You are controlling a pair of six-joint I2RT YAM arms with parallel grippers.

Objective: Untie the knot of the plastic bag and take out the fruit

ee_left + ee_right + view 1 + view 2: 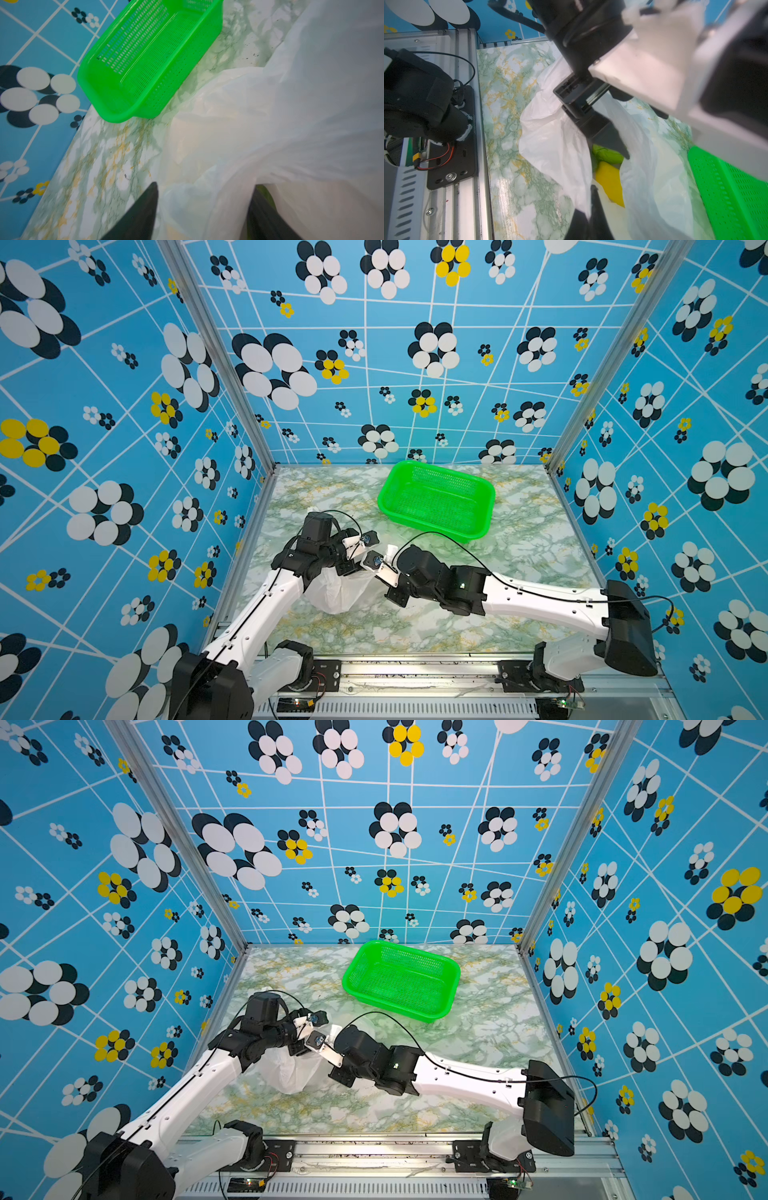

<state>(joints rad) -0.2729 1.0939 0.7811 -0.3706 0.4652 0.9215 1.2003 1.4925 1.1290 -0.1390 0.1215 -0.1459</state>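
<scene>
The white plastic bag (338,595) (291,1073) lies on the marble table between my two arms, its mouth open. No knot shows in any view. Fruit shows inside in the right wrist view: a green piece (607,156) and a yellow piece (610,182). My left gripper (206,185) is open, its jaws astride a fold of the bag's wall (249,124). One of its fingers (609,135) reaches into the mouth beside the green fruit. My right gripper (590,199) is shut on the bag's rim (556,145) and holds it up.
An empty green mesh basket (473,533) (440,1011) (128,104) stands behind the bag toward the back of the table. Patterned blue walls with metal posts close in three sides. The arms' base rail (415,672) runs along the front edge.
</scene>
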